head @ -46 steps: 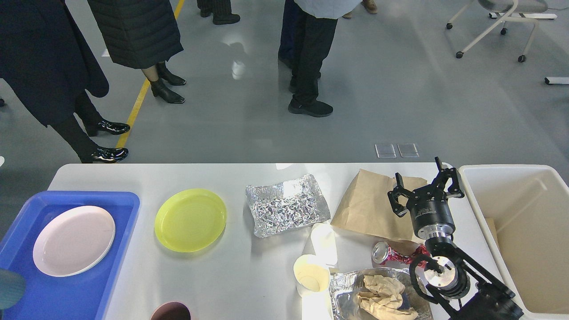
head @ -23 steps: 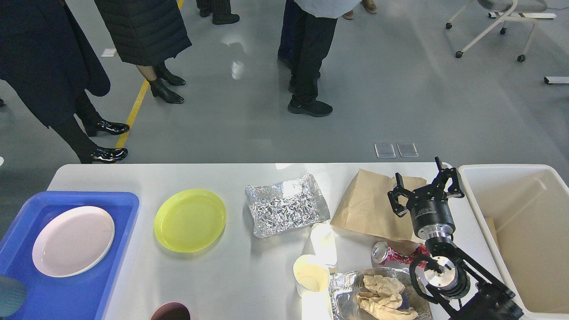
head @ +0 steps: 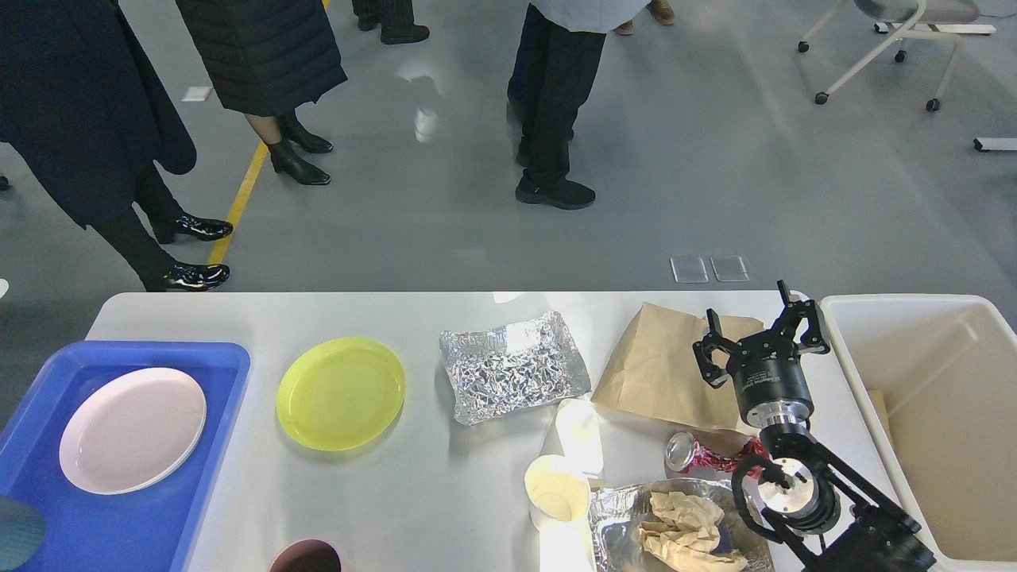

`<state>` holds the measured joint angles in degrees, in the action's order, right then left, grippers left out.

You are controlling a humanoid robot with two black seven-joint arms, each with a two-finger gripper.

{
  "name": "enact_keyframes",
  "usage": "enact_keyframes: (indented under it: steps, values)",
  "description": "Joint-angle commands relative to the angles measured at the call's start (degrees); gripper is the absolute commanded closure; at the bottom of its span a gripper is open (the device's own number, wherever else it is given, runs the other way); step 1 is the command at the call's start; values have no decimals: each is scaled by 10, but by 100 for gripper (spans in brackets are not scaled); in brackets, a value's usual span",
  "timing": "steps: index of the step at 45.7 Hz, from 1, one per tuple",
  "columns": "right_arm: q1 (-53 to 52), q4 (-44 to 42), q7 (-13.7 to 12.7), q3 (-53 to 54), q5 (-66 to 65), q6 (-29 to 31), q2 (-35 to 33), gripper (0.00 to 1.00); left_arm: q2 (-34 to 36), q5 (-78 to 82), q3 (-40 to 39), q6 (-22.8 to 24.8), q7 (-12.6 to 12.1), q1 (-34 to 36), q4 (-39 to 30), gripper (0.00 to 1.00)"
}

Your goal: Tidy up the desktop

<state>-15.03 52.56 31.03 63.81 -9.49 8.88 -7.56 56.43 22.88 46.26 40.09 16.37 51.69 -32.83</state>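
Observation:
The white desktop point(head: 445, 508) carries a yellow plate point(head: 340, 393), a foil sheet point(head: 512, 367), a brown paper bag point(head: 659, 369), a paper cup on its side point(head: 560, 477), a crushed red can point(head: 703, 454) and a foil tray with crumpled paper point(head: 675, 528). My right gripper point(head: 755, 322) is open and empty, raised over the bag's right edge. The left gripper is out of view.
A blue tray point(head: 214, 445) at the left holds a pale pink plate point(head: 131, 429). A cream-white bin point(head: 842, 349) stands at the right end. A dark red cup point(head: 306, 556) sits at the front edge. People stand on the floor beyond the table.
On the desktop only the teal cup at the blue tray moved, toward the front; my right arm has not moved. The people behind the table shifted slightly.

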Motion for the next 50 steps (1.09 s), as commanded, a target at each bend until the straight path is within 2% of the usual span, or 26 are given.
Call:
enact_keyframes:
  steps: [1, 3, 13, 18, 19, 21, 24, 30, 32, 34, 41, 46, 47, 48, 50]
  values:
    - [0, 0, 0, 0, 0, 0, 0, 0, -1, -3, 0, -1, -3, 0, -1, 7]
    - [0, 0, 0, 0, 0, 0, 0, 0, -1, -8, 0, -5, -5, -1, -1, 11]
    - [0, 0, 0, 0, 0, 0, 0, 0, 0, -30, 1, -3, -5, 0, -1, 45]
    - [0, 0, 0, 0, 0, 0, 0, 0, 0, -34, 6, 2, -7, -1, -14, 87]
    - [0, 0, 0, 0, 0, 0, 0, 0, 0, -34, 6, 3, -7, -1, -18, 90]
    - [0, 0, 0, 0, 0, 0, 0, 0, 4, -34, 8, 3, -7, -2, -19, 88]
    - [0, 0, 0, 0, 0, 0, 0, 0, 11, -34, 8, 3, -8, -2, -18, 78]
    - [0, 0, 0, 0, 0, 0, 0, 0, 18, -35, 8, -7, -7, 1, -12, 33]
    - [0, 0, 0, 0, 0, 0, 0, 0, 18, -35, 8, -7, -6, 1, -12, 24]
    - [0, 0, 0, 0, 0, 0, 0, 0, 18, -36, 8, -7, -5, 0, -12, 20]
    - [0, 0, 0, 0, 0, 0, 0, 0, 19, -36, 8, -6, -5, 0, -12, 19]
    - [0, 0, 0, 0, 0, 0, 0, 0, 19, -36, 8, -22, -8, -1, -12, 21]
    - [0, 0, 0, 0, 0, 0, 0, 0, 19, -36, 8, -27, -8, -2, -13, 23]
    - [0, 0, 0, 0, 0, 0, 0, 0, 18, -35, 8, -37, -9, -3, -15, 29]
    - [0, 0, 0, 0, 0, 0, 0, 0, 18, -34, 8, -35, -12, -6, -19, 50]
